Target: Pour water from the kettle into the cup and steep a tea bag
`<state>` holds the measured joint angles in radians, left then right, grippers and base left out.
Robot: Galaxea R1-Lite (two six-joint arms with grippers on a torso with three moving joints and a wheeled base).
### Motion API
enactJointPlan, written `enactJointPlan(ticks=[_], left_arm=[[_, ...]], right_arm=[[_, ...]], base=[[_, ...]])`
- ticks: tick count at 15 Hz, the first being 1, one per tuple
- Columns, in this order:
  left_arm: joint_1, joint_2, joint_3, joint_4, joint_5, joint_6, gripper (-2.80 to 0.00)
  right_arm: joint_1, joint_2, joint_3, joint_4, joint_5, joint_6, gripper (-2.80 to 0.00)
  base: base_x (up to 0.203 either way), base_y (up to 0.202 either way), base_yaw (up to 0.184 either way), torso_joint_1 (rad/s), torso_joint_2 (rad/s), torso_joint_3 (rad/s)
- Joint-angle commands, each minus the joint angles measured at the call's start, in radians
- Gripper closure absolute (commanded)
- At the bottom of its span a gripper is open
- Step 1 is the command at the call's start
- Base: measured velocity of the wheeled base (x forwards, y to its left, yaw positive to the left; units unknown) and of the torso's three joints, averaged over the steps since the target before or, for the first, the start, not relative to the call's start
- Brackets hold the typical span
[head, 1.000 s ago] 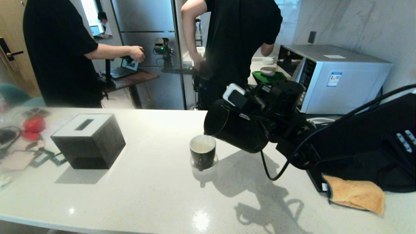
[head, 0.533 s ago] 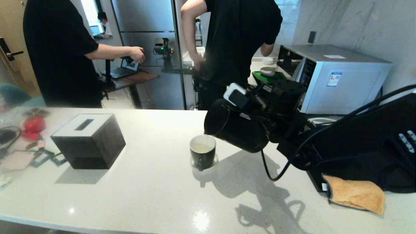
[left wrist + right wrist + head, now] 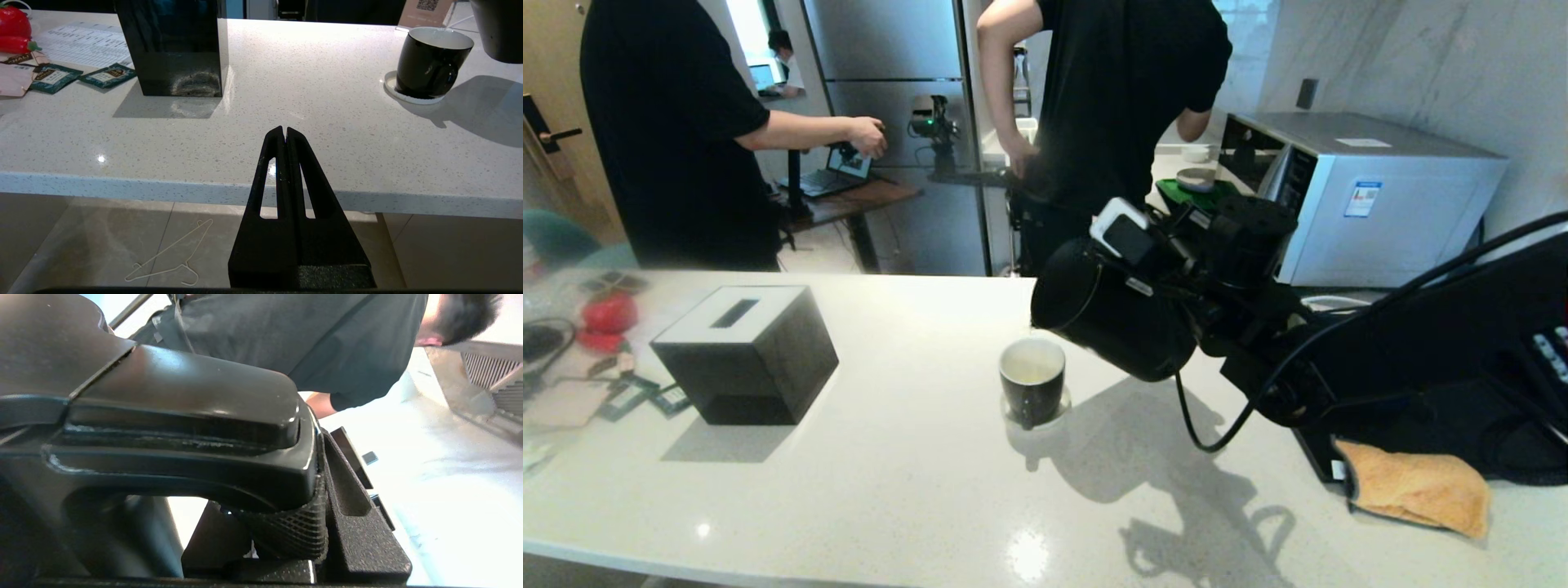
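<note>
The right gripper is clamped on the handle of the big black kettle and holds it up in the air, tipped over with its spout end pointing down at the cup. A moment ago the spout was almost touching the rim of the cup. Now the kettle has gone up a little bit and there is a small gap over the cup. The kettle looks a bit less tipped too. The cup has not moved. It stands on its little white coaster in the middle of the white counter, and the inside looks pale. The black box stands well off to the cup's left, same as before.

The left gripper waits low by the front edge of the counter with its two fingers pressed together and nothing between them.

Some teal packets lie past the box. I cannot see the tea bag for sure. Two people in black shirts stand behind the counter.
</note>
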<state>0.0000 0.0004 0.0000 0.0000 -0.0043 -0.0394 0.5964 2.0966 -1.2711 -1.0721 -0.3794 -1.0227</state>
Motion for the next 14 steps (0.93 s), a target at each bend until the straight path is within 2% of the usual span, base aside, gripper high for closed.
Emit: enactJointPlan(ticks=[1,10,14], left_arm=[[0.000,0.001,0.000,0.000,0.000,-0.001,0.00],[0.000,0.001,0.000,0.000,0.000,-0.001,0.00],[0.000,0.001,0.000,0.000,0.000,-0.002,0.00]], right_arm=[[0.000,-0.014,-0.001,0.000,-0.003,0.000,0.00],[-0.002,-0.060,-0.002,0.039,-0.025,0.084,0.00],[-0.004,-0.095,-0.012,0.110,-0.032,0.179,0.00]], base=[[0.000,0.000,0.000,0.000,0.00,0.000],[0.000,0.000,0.000,0.000,0.00,0.000],[0.000,0.000,0.000,0.000,0.00,0.000]])
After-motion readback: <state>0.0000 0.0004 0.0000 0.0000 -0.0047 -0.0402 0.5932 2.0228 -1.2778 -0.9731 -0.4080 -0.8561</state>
